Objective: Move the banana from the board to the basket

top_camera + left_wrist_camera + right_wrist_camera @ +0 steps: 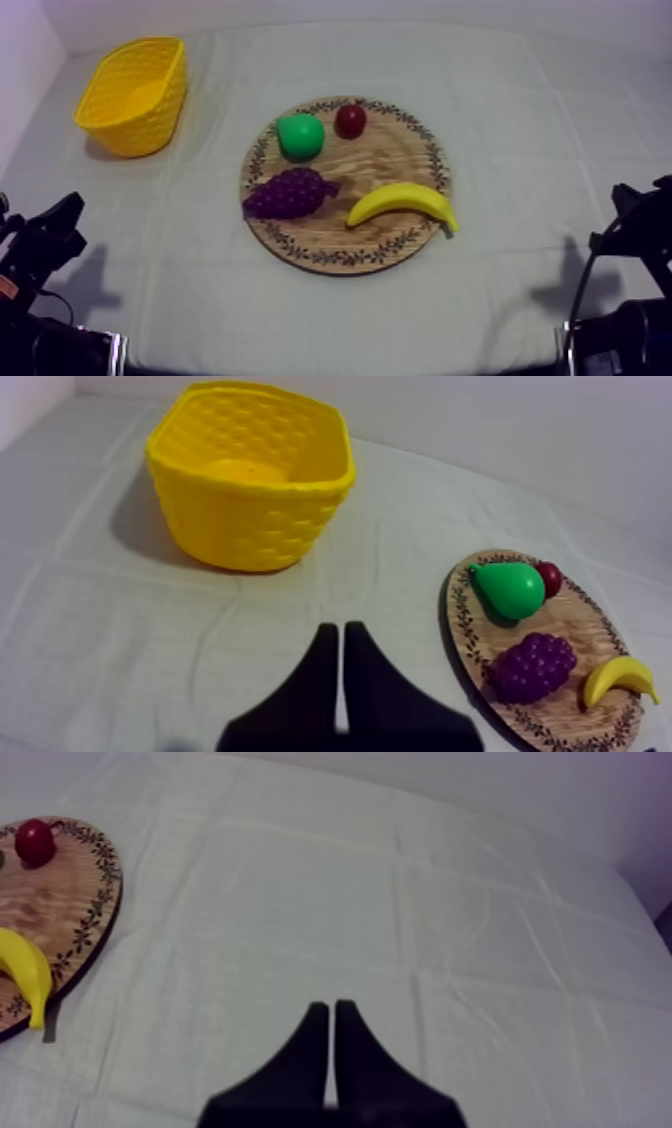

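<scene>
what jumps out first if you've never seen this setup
The round wooden board in the middle of the table, carrying a yellow banana at its near right edge, purple grapes, a green pear and a small red fruit. Next, the bright yellow basket at the far left, apart from the board.

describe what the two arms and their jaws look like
Both are black. The left arm and right arm show as dark, angular shapes. Each ends in jaws of two flat black fingers, broad at the base and tapering to a narrow tip.
</scene>
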Tool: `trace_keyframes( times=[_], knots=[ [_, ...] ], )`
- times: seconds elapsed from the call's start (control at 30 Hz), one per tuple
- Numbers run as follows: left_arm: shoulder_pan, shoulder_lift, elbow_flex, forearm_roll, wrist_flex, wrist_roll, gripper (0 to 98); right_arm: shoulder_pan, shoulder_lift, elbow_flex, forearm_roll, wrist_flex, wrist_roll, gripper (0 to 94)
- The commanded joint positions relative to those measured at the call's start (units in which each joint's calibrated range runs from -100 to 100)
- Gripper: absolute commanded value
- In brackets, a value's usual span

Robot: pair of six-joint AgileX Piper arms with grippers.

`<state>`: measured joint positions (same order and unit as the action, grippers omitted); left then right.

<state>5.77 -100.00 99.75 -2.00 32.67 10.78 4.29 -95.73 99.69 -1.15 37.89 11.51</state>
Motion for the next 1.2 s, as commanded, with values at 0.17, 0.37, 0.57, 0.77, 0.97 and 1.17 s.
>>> trace_keyframes(
  times=[0.17,0.37,0.57,0.77,0.97,1.17],
  knots=[
    [-2.8,0.0,0.0,-0.08,0.0,-0.5,0.2,0.0,0.0,0.0,0.0,0.0,0.0,0.3],
    [-2.8,0.0,0.0,-0.08,0.0,-0.6,0.2,0.0,0.0,0.0,0.0,0.0,0.0,0.3],
    [-2.8,0.0,-0.1,-0.05,0.8,-1.3,0.2,0.0,0.0,0.0,0.0,0.0,0.0,0.3],
    [-2.8,0.0,-0.4,0.01,1.7,-1.1,0.2,0.0,0.0,0.0,0.0,0.0,0.0,0.3],
    [-2.8,0.0,-0.4,0.02,1.9,-1.3,0.2,0.0,0.0,0.0,0.0,0.0,0.0,0.3],
    [-2.8,0.0,-0.4,0.02,1.9,-1.8,0.2,0.0,0.0,0.0,0.0,0.0,0.0,0.3]
  ],
)
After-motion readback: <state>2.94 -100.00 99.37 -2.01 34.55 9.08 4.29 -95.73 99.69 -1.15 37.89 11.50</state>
